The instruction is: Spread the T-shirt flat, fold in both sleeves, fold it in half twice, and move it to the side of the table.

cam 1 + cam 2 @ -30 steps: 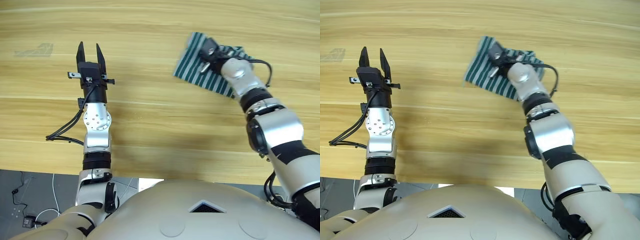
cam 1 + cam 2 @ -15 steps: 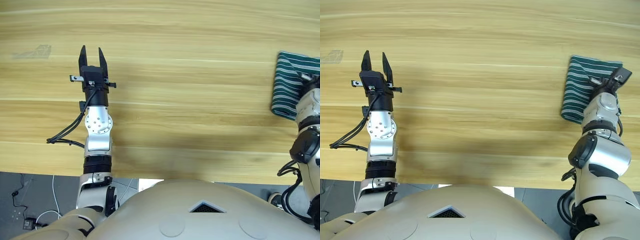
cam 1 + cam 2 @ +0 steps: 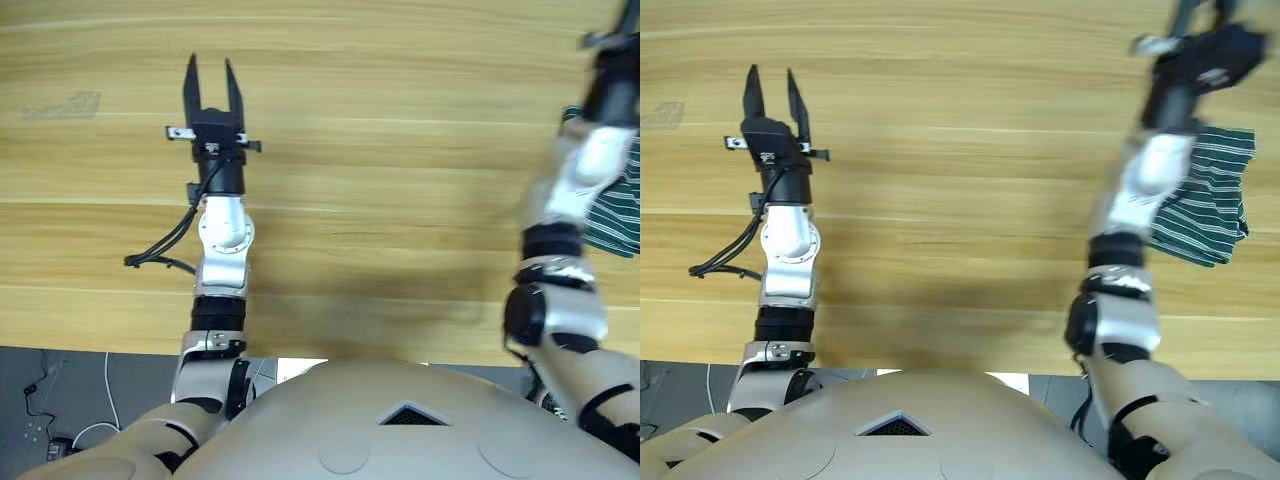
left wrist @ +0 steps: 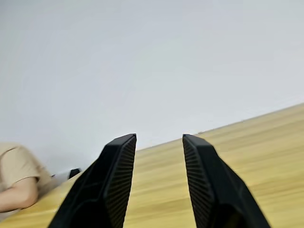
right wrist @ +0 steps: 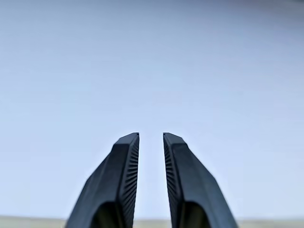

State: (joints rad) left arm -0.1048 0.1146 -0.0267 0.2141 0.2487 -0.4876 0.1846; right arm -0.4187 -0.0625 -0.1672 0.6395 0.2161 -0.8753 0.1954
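Folded striped T-shirt [image 3: 1210, 205] lies on the worktop [image 3: 400, 200], below and behind the right fingers [image 5: 133, 142], which are raised, narrowly parted and empty. Left fingers [image 4: 127, 145] are partly open, empty, well away from it. Likely soft, light, limp; pinch all layers at a folded edge.

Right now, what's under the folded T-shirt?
The folded T-shirt lies on the wooden table. Anything beneath the fabric is hidden, and the right arm covers its left edge.

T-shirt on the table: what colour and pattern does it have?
The T-shirt is dark green with thin white stripes; the right eye view shows it best.
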